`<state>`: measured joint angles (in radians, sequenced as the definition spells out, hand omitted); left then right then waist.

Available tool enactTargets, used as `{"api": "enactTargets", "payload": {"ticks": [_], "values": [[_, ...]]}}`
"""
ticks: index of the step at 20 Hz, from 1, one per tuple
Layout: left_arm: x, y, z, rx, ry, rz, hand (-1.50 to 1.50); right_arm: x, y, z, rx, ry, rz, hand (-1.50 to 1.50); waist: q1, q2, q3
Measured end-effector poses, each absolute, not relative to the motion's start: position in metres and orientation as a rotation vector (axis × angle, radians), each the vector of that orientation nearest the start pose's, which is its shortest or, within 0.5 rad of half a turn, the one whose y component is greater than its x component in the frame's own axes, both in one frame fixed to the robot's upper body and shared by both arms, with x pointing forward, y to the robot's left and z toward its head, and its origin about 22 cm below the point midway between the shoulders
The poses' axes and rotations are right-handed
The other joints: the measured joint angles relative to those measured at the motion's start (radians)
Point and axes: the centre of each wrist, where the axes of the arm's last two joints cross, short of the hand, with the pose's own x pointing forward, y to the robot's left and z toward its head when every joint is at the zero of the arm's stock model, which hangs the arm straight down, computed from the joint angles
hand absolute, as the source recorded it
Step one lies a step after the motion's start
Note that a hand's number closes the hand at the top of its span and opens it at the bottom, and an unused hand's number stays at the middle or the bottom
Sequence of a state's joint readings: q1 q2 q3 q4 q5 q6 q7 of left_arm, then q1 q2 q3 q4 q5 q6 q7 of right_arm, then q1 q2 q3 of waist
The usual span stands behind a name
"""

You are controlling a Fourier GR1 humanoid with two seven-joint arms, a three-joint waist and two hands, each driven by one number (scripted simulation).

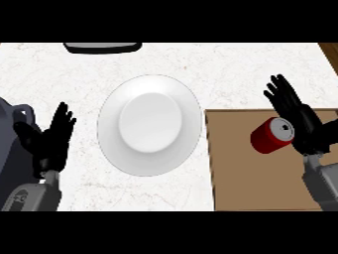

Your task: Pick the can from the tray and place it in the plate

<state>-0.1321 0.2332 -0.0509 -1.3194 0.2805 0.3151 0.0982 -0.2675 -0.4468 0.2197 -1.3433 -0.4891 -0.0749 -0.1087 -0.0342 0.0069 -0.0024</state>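
White marbled tabletop (47,74) carries a round white plate (150,124); right of it, the right hand's (303,121) straight fingers (281,92) flank a red can (272,135) standing on a brown tray (237,183).

white marble counter (47,64) | dark object (102,47) at far edge, cut off

A white round plate (150,124) lies in the middle of the pale marble counter (230,69). To its right a brown tray (237,188) holds a red can (272,135) standing upright, its silver end facing up. That hand is open above the tray, fingers straight and pointing away, thumb spread to the right, with the can just beside its palm. The left hand (51,139) rests open near the left edge, fingers up. A dark object (102,47) sits at the counter's far edge, cut off by the view.
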Motion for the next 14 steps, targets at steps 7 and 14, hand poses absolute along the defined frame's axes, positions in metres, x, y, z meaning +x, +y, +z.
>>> {"api": "enactTargets", "payload": {"ticks": [7, 14], "values": [[0.265, 0.272, -0.016, 0.252, -1.318, 0.073, 0.0, 0.314, -0.287, 0.111, 0.29, -1.698, 0.394, 1.5, 0.024, -0.02, -0.004], [0.257, 0.265, -0.021, 0.25, -1.286, 0.008, 0.0, 0.305, -0.325, 0.122, -0.091, -1.872, 0.641, -1.5, 0.017, -0.016, 0.001]]}}
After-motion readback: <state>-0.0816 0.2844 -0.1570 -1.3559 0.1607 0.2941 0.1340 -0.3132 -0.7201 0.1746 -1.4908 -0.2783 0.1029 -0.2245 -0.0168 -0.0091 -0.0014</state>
